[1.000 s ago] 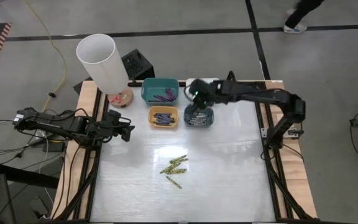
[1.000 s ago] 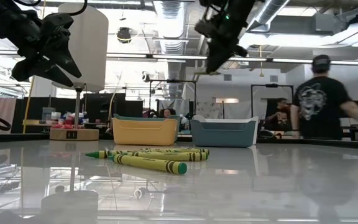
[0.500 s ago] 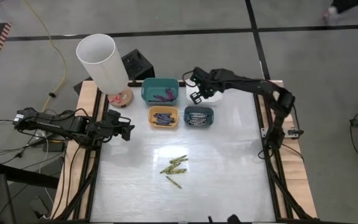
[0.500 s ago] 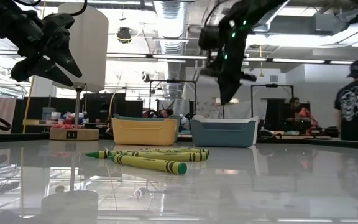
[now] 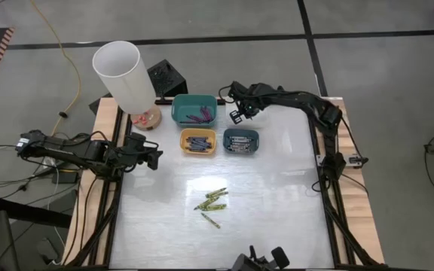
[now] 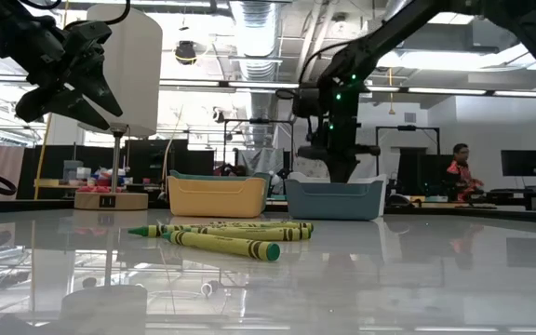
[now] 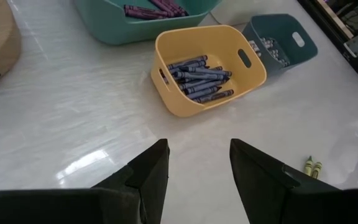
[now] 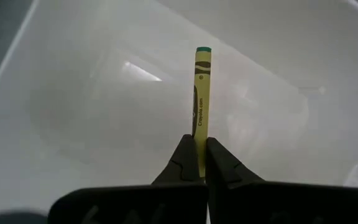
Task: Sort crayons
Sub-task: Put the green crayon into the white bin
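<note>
My right gripper point(image 5: 239, 114) hangs over a white bin point(image 8: 98, 87) at the table's far side, shut on a yellow-green crayon point(image 8: 201, 87). More yellow-green crayons point(image 5: 212, 199) lie flat in a loose pile at mid-table, one point(image 5: 210, 220) a little nearer. Purple crayons lie in the teal bin point(image 5: 194, 109), blue ones in the yellow bin point(image 7: 207, 71), grey ones in the blue-grey bin point(image 5: 241, 140). My left gripper point(image 7: 197, 168) waits open above the table's left edge, holding nothing. My right gripper pinches the yellow-green crayon by one end point(image 8: 199, 138) between its two fingers. The fingers slant steeply down and lie along the crayon. The crayon sticks straight out past the fingertips, its flat green butt end ahead, lifted clear over the white bin's floor.
A lamp with a tall white shade point(image 5: 123, 74) on a wooden base stands at the far left corner, with a black box point(image 5: 167, 78) beside it. Bare tabletop point(image 5: 277, 203) lies to the right of the crayon pile and near the front edge.
My right gripper has gone from above the blue-grey bin toward the table's far edge and down, rolling somewhat, and now hangs over the white bin. It has stayed shut.
</note>
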Controlling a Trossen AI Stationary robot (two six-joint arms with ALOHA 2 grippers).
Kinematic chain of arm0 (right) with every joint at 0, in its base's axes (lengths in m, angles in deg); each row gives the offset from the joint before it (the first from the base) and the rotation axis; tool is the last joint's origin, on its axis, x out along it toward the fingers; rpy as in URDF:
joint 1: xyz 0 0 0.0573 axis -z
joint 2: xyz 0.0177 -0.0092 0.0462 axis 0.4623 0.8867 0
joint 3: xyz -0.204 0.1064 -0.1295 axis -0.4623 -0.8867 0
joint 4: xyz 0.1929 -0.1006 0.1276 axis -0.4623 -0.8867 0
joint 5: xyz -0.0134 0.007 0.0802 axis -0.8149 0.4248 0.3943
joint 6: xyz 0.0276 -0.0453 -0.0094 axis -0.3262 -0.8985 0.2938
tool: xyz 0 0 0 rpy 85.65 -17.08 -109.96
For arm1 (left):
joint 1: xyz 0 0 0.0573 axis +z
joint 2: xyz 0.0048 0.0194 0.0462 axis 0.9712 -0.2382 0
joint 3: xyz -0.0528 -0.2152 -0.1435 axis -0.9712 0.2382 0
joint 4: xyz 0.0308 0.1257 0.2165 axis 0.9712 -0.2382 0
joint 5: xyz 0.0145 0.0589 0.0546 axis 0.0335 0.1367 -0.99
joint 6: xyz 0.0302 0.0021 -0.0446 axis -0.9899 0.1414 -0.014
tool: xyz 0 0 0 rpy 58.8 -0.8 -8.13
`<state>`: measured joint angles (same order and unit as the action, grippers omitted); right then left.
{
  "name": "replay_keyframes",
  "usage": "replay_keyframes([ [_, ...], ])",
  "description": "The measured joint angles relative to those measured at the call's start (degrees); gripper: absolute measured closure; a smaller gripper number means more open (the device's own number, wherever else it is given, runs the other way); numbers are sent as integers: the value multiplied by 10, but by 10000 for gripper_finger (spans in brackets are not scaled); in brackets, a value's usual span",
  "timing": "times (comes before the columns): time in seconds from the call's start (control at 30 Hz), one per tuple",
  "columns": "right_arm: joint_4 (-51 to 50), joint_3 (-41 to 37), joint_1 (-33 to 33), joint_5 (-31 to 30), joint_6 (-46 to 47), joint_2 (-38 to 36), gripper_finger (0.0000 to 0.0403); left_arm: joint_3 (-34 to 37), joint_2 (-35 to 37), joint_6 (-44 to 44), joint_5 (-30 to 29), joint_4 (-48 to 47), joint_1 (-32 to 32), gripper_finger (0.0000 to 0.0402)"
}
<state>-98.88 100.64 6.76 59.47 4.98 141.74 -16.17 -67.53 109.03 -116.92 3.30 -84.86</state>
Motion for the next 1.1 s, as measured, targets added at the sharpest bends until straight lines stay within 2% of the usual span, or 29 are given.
replay_keyframes([
  [0.13,18,0,0,-4,0,5,393,0,0,0,-2,0,0,242],
  [0.57,25,0,3,-12,-25,0,325,0,0,0,-4,0,0,242],
  [0.8,-3,33,-5,24,-97,-34,316,0,0,-2,5,0,0,242],
  [0.93,-19,68,-22,47,-106,-59,315,0,0,-1,9,0,0,242],
  [1.1,-10,90,-77,142,-148,-90,315,0,0,-6,19,0,0,242],
])
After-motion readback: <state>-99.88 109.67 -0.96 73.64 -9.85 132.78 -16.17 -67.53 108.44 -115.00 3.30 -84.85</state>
